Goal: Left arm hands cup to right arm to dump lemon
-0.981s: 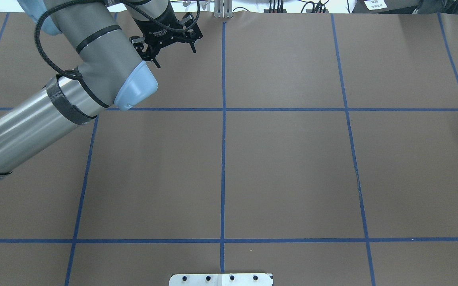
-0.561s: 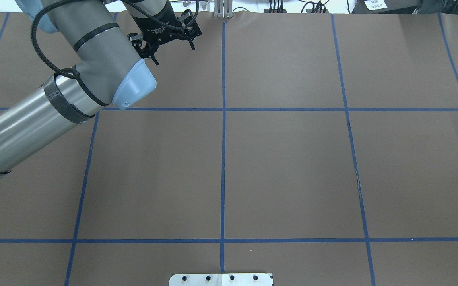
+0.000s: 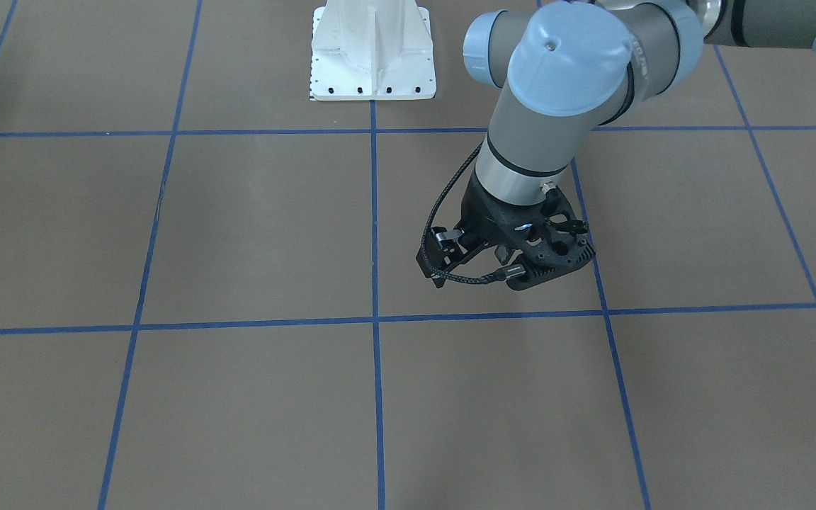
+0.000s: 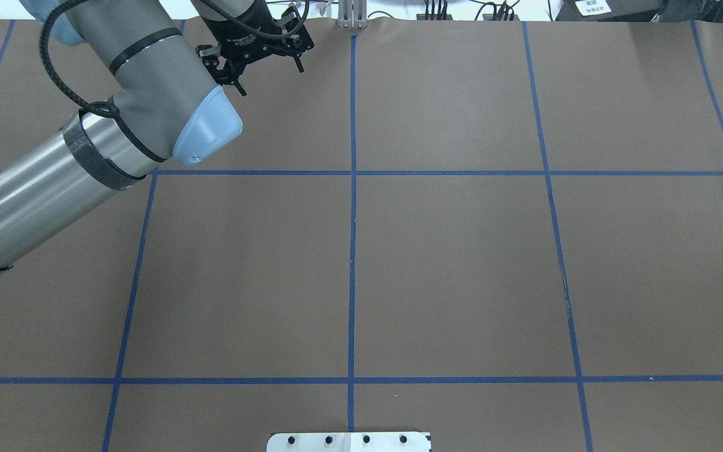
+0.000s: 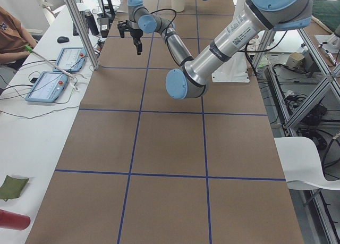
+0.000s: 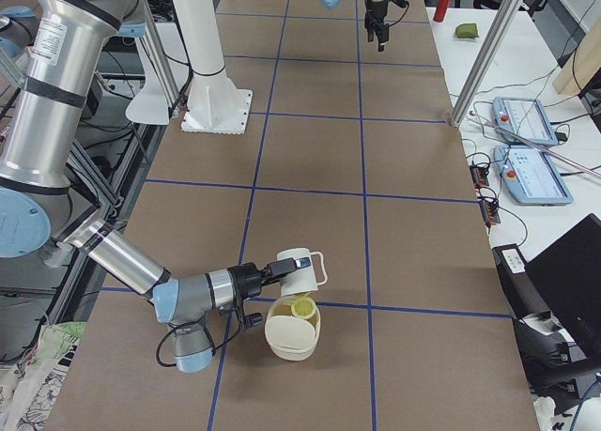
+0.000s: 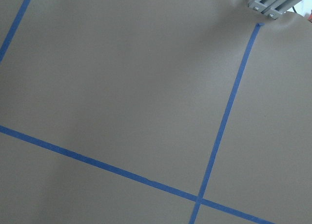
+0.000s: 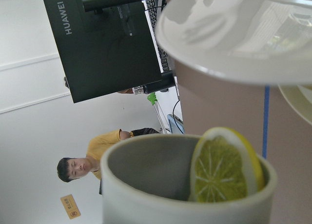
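Observation:
In the exterior right view the near right arm's gripper (image 6: 272, 271) has the white cup (image 6: 300, 269) at its tip, tipped on its side with the squarish handle pointing right. Whether the jaws are shut I cannot tell. Below the cup stands a cream container (image 6: 291, 335), with the lemon (image 6: 302, 307) still in the cup. In the right wrist view the cup (image 8: 234, 38) fills the bottom, and the lemon (image 8: 224, 170) shows as a cut slice at the cup's rim. My left gripper (image 4: 270, 78) is open and empty over the far left of the table; it also shows in the front view (image 3: 479, 273).
The white robot base plate (image 4: 349, 441) sits at the near edge. An aluminium post (image 4: 352, 16) stands at the far edge. Two teach pendants (image 6: 526, 149) and a monitor (image 8: 102, 38) lie beyond the table. An operator (image 5: 10, 31) sits at the side.
My left arm has drawn back toward the far edge and slightly left, its gripper staying open and empty.

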Controlling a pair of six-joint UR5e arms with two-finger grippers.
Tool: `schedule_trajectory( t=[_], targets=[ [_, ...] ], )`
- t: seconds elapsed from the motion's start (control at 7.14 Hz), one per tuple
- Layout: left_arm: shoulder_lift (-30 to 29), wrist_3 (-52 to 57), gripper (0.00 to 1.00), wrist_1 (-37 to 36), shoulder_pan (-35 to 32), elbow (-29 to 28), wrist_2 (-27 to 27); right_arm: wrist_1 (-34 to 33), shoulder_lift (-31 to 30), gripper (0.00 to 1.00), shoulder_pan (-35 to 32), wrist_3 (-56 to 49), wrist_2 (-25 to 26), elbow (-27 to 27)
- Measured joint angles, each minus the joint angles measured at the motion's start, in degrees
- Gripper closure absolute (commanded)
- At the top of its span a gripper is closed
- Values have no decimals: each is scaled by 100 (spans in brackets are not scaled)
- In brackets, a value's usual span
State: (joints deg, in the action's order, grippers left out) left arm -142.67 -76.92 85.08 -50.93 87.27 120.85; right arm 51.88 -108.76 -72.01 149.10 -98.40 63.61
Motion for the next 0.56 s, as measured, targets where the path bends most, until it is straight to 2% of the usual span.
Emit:
schedule_trajectory(
  t=[0.56],
  targets=[
    [-26,1,0,-39,-13,4,0,102,48,87,-164,1317,5,-7]
  ],
)
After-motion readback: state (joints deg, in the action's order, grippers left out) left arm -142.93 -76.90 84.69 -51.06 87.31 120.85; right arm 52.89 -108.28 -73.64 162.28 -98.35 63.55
